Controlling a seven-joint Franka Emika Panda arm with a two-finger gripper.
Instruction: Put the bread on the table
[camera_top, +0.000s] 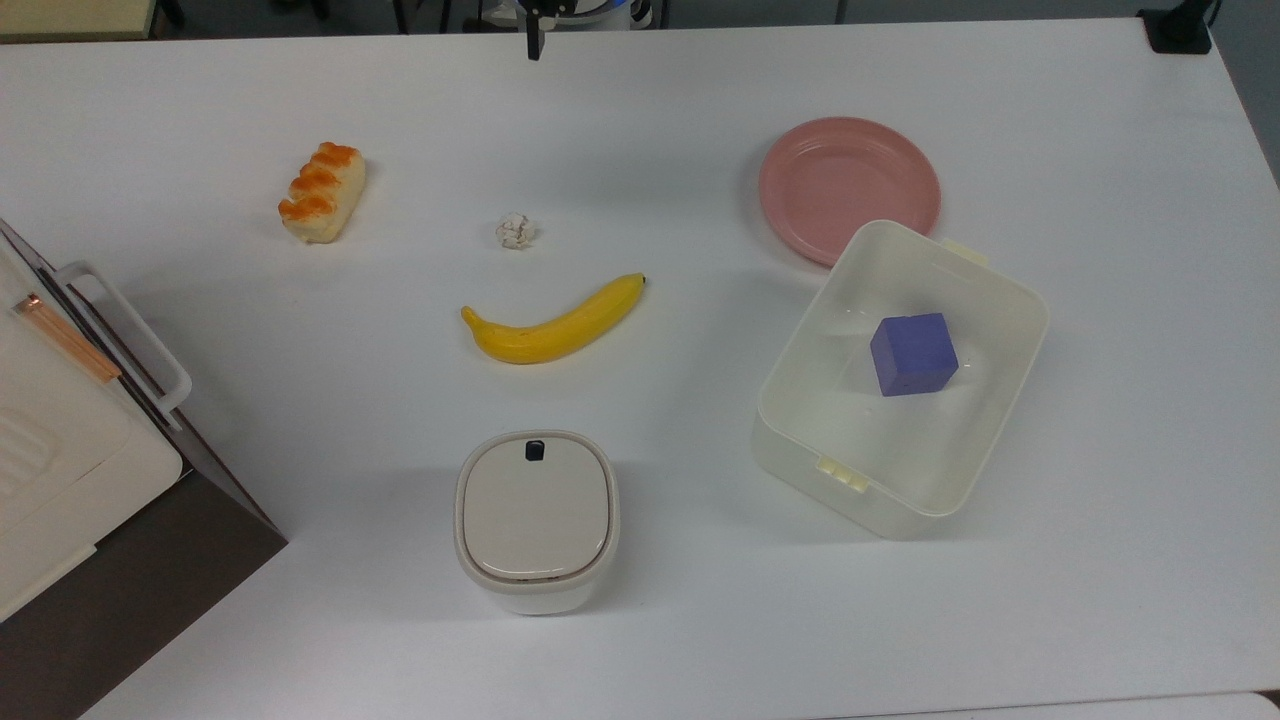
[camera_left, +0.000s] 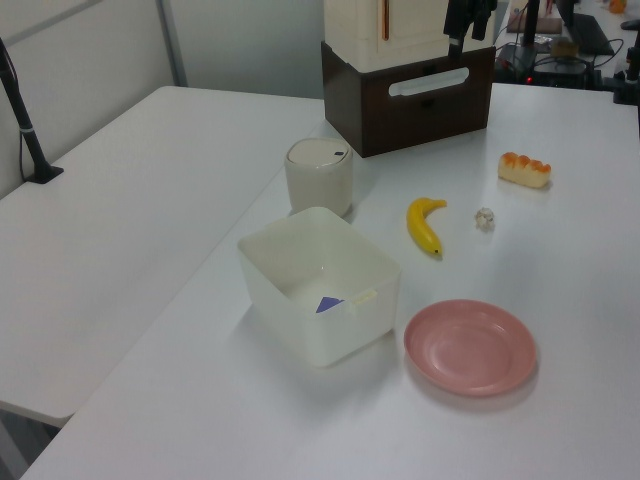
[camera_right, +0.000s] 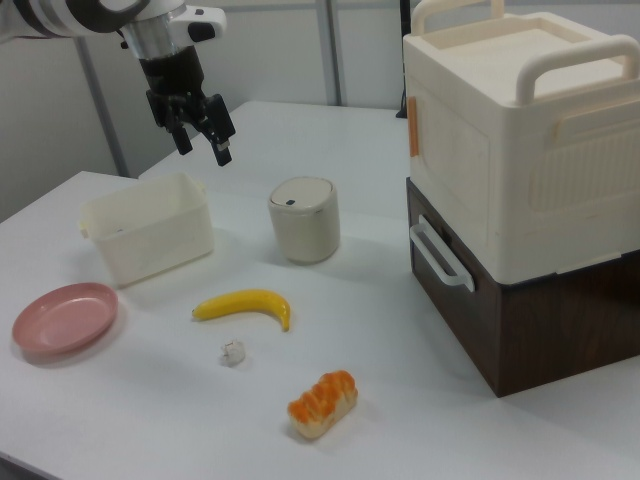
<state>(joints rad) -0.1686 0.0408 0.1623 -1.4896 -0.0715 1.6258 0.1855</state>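
The bread (camera_top: 322, 192), a small bun with an orange-brown segmented top, lies flat on the white table (camera_top: 640, 130) at the top view's left, with nothing touching it. It also lies near the front of the right view as the bread (camera_right: 322, 403). My gripper (camera_right: 205, 150) hangs high in the air above the table's far side in the right view, open and holding nothing. In the top view one of its fingertips (camera_top: 535, 45) pokes in at the upper edge, far from the bread.
A banana (camera_top: 555, 322) and a crumpled paper ball (camera_top: 516, 230) lie mid-table. A pink plate (camera_top: 848, 185) touches a clear box (camera_top: 780, 400) holding a purple cube (camera_top: 912, 353). A lidded canister (camera_top: 536, 518) stands in front; a cream-and-brown appliance (camera_top: 60, 470) fills the top view's lower left.
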